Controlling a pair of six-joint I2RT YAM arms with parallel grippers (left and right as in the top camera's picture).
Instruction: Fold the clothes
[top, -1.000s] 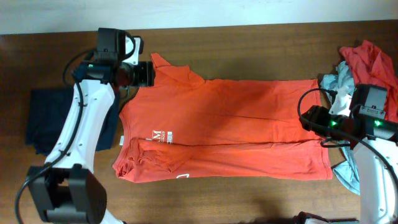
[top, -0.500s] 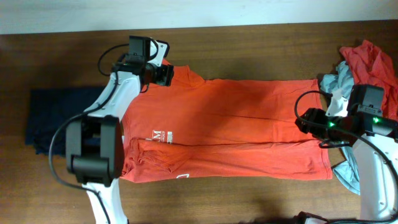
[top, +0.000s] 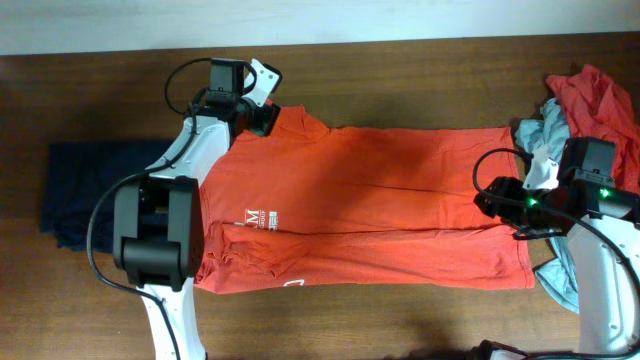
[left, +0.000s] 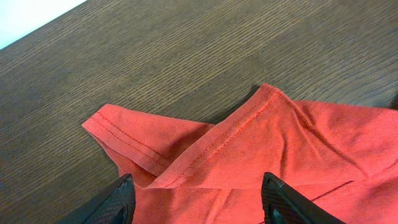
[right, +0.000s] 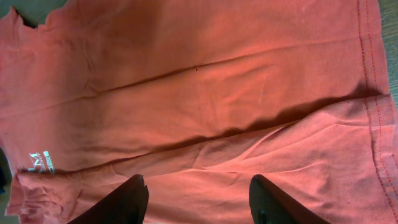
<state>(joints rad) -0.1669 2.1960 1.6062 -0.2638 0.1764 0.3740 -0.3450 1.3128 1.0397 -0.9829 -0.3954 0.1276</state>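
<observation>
Left gripper (left: 198, 190) edged right over sleeve (left: 146, 140) | right gripper (right: 198, 186) over shirt (right: 186, 93) | jaws apart (both)

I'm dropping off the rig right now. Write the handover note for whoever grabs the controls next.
Left gripper: jaws open, over the sleeve of the orange shirt, gripping nothing.
Right gripper: jaws open, above the shirt's hem end, gripping nothing.
The shirt lies partly folded on the table. A navy garment lies to its left and a heap of clothes at the right.
Done: shirt partly folded.
Left: finish folding it, then the heap.
</observation>
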